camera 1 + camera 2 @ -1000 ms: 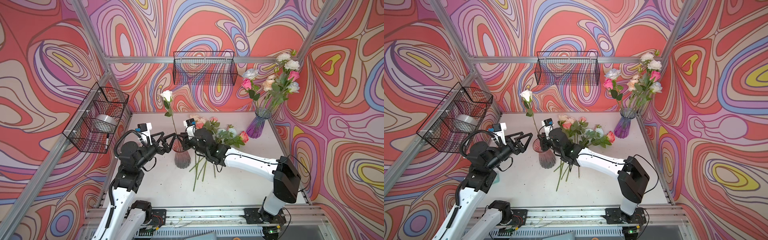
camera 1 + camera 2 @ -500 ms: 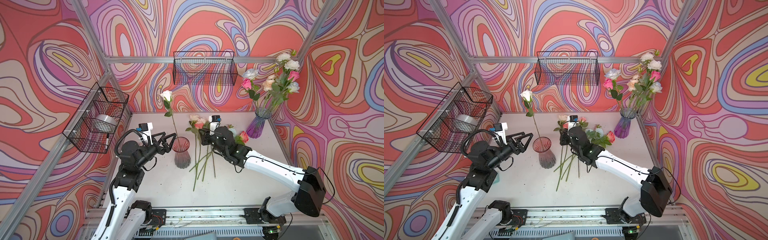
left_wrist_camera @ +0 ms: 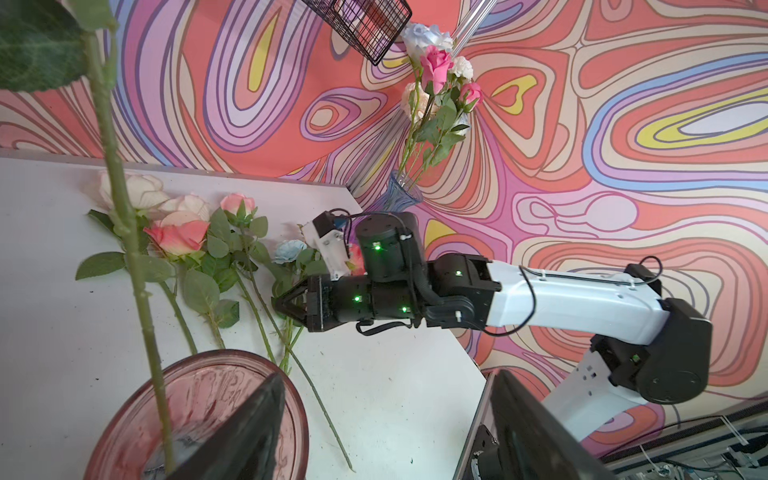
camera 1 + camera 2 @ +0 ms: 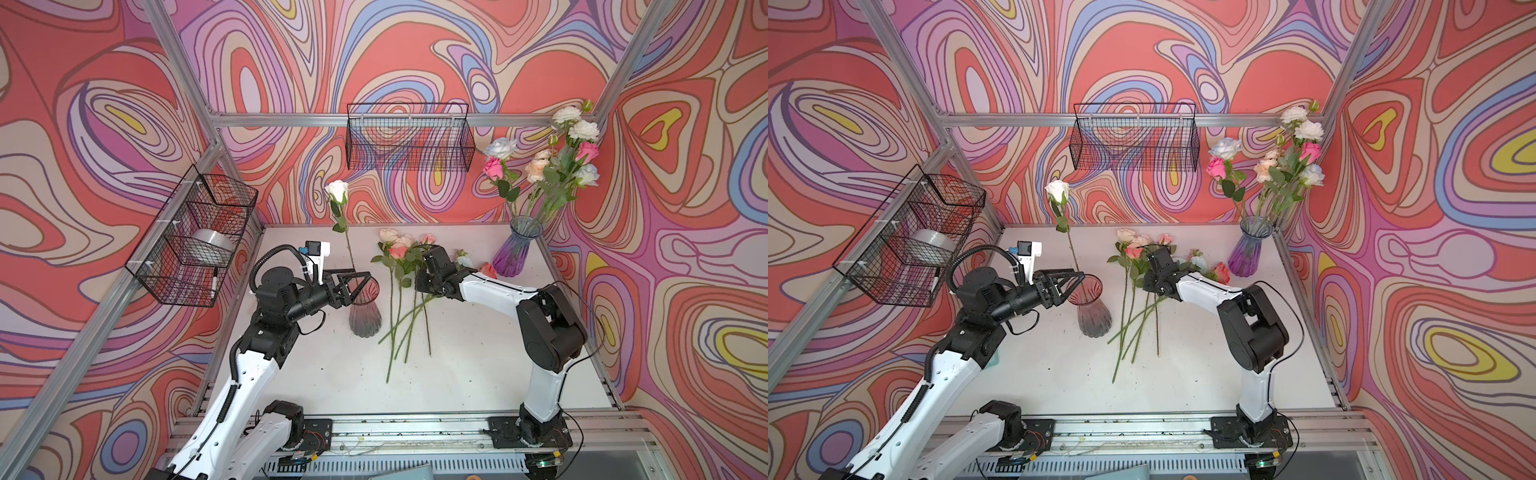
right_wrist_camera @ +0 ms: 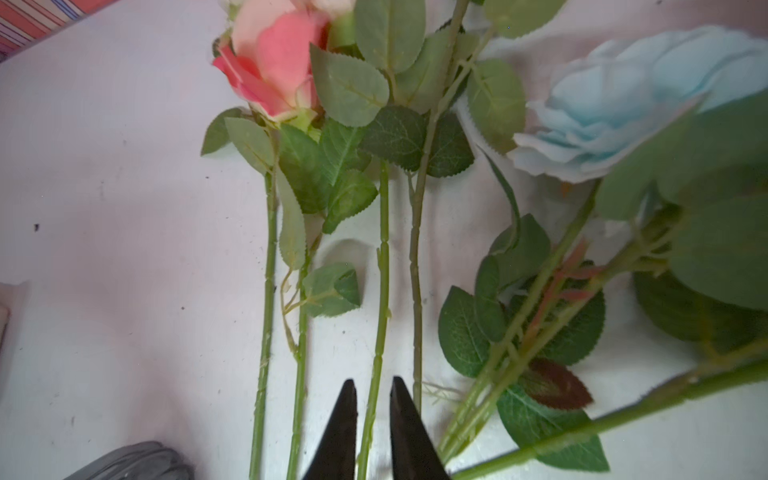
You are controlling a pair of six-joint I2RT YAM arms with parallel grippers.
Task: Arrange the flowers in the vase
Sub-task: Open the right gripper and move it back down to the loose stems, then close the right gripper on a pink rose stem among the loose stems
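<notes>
If lifted from this pinch among the flowers (image 4: 399, 266) lying on the worktop (image 4: 332, 374), could drag a neighbour stem (image 5: 415, 291) along, or snag the leaves just beside. Could also twist in the pinch and droop, bloom end heavy. Likely cause: stems lying close together and crossing further down. Worth watching the vase (image 4: 365, 316) too: tall, narrow-footed, already carrying one white rose (image 4: 337, 191), and liable to tip if knocked by the left gripper (image 3: 386, 432) at its rim.

Right gripper (image 5: 374, 415): nearly together, straddling one stem (image 5: 380, 291), tips down near the worktop. Cannot tell whether clamped or just short of it.

Left gripper: spread wide, holding nothing, one finger (image 3: 249, 428) over the vase mouth, the other outside it. Touching the rim or not, cannot tell.

Remaining flowers: loose heap just right of the vase, blooms toward the back wall. Separate bunch standing in the purple vase (image 4: 515, 253) at the far corner.
</notes>
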